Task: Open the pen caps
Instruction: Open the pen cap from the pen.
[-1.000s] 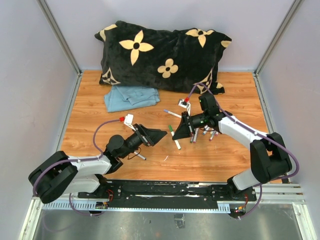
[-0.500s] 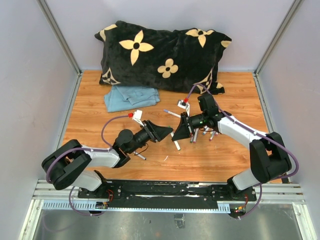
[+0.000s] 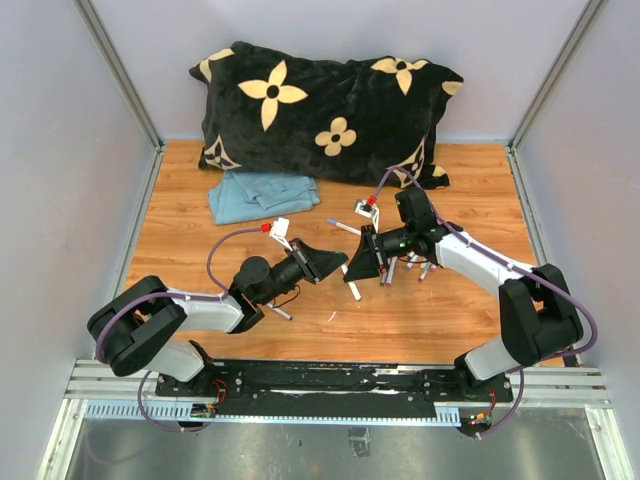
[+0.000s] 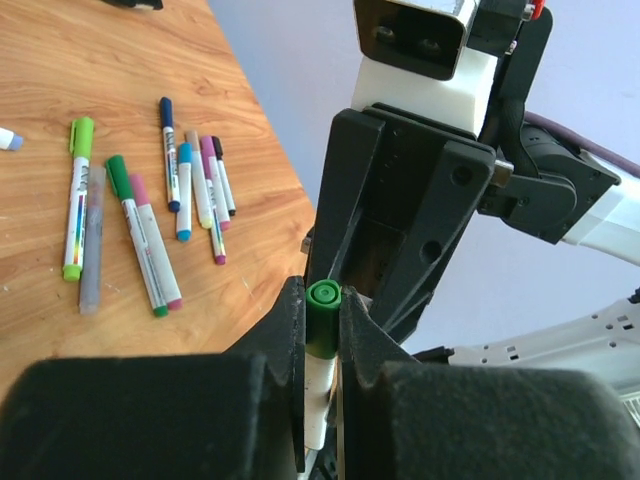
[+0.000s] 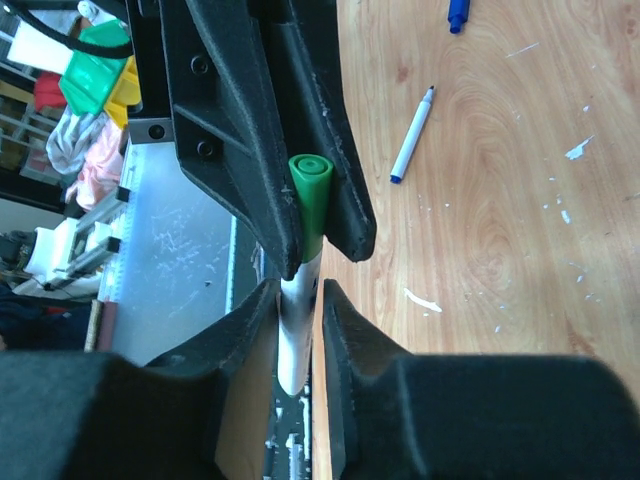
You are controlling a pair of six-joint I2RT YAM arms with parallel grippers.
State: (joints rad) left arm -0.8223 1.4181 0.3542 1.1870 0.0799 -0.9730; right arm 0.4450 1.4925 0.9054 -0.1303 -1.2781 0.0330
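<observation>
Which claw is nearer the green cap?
Left. The left claw is clamped on the green cap; the right claw flanks the white barrel right next to it.

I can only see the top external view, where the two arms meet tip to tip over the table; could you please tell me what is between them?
Observer: The left wrist view shows the left fingers shut on a green cap.
Operator: Thank you. Is that cap off yet?
Observer: No. In the right wrist view it sits joined to its white barrel, with no gap between them.
Operator: And are the right fingers holding the barrel?
Observer: The right fingers flank the barrel closely on both sides, below the cap. Whether they press on it I cannot tell.
</observation>
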